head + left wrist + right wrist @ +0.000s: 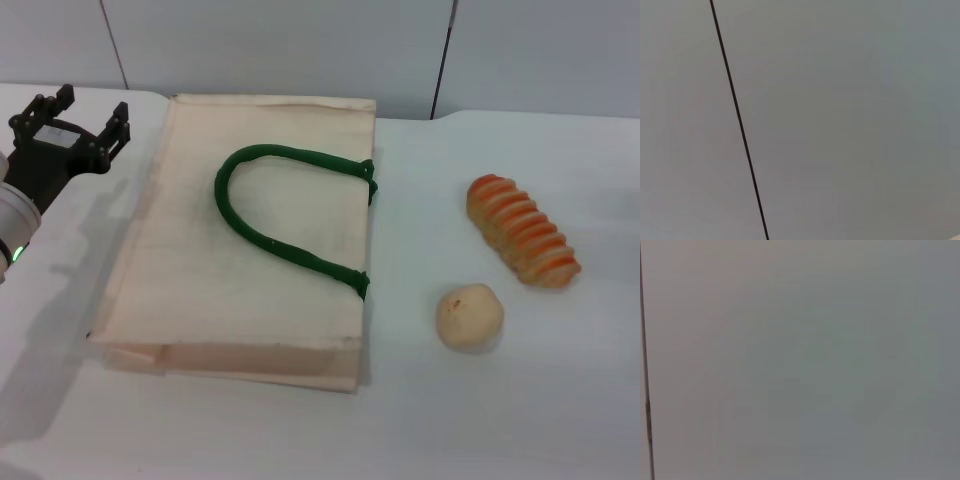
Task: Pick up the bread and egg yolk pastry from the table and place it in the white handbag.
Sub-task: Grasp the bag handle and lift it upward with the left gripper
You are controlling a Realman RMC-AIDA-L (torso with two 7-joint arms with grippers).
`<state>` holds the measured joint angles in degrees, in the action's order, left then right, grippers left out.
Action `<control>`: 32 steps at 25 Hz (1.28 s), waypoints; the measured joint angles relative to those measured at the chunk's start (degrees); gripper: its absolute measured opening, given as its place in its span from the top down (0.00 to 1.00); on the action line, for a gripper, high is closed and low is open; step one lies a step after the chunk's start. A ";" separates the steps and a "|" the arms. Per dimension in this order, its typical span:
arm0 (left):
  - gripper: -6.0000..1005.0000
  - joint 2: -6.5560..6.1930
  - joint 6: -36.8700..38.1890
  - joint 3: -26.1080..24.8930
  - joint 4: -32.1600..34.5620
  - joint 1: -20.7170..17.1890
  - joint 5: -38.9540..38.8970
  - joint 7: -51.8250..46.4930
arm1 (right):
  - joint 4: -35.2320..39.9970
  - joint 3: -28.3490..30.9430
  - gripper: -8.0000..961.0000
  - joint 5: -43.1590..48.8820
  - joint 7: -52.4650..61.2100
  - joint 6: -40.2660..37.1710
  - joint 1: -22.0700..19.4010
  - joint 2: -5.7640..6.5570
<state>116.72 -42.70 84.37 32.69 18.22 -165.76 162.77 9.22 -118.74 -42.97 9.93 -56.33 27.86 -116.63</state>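
The white handbag point(250, 250) lies flat on the table in the head view, its dark green rope handle point(285, 205) looped on top. To its right lies the bread point(522, 230), a ridged orange loaf. The egg yolk pastry point(469, 317), a pale round ball, sits just in front of the bread and close to the bag's right edge. My left gripper point(88, 112) hovers at the far left, beside the bag's back left corner, open and holding nothing. The right gripper is out of view. Both wrist views face a blank grey wall.
The table point(500, 420) is white, with a grey panelled wall point(300, 40) behind it. The left arm point(15, 215) casts a shadow on the table to the left of the bag.
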 joint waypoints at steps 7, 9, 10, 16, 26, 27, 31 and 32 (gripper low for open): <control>0.31 0.00 0.31 0.00 0.00 0.12 0.00 0.00 | 0.00 0.00 0.27 -0.01 0.00 0.00 0.00 0.00; 0.31 0.00 0.46 0.00 0.00 0.28 0.00 0.00 | 0.00 0.00 0.27 -0.01 0.00 0.00 0.00 0.00; 0.31 0.00 0.49 0.00 -0.03 0.36 0.00 0.00 | 0.00 0.00 0.27 -0.01 0.00 0.00 0.00 0.00; 0.31 0.00 0.51 0.00 -0.08 0.36 0.00 0.00 | 0.00 0.00 0.27 -0.01 0.00 0.00 0.03 0.00; 0.31 0.00 0.80 0.21 0.37 0.37 0.23 -0.13 | 0.00 0.00 0.27 -0.01 0.00 0.17 0.09 0.00; 0.31 -0.01 1.25 0.48 0.84 0.41 0.38 -0.38 | 0.01 0.00 0.27 0.00 0.00 0.18 0.09 0.00; 0.31 -0.48 9.09 4.85 8.44 -1.31 0.78 -4.52 | -0.16 0.00 0.27 0.00 0.00 0.18 -0.20 0.00; 0.31 -0.64 11.75 6.10 11.75 -2.30 0.91 -5.55 | -0.26 -0.01 0.27 0.01 0.00 0.19 -0.19 0.00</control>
<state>116.08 -30.94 90.47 44.45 15.92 -164.85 157.22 8.97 -118.74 -42.96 9.93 -56.15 27.67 -116.63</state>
